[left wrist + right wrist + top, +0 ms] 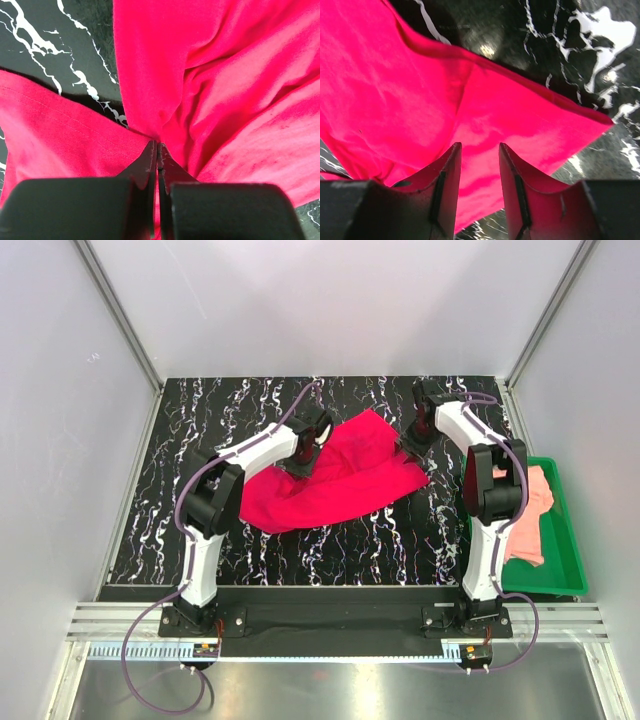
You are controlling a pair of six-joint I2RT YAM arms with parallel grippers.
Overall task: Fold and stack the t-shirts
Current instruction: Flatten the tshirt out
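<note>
The overhead view is bright and even: the white walls (330,300) wash out pale, and the arms (200,560) cast only soft, short shadows on the table (180,530). In the right wrist view, glare blooms on the glossy marbling (white veins nearly blown out), the red t-shirt (395,90) looks oversaturated, and the near fingers (447,185) are blurred.

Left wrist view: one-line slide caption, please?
Left gripper shut on a fold of the red t-shirt, black marbled table behind.
</note>
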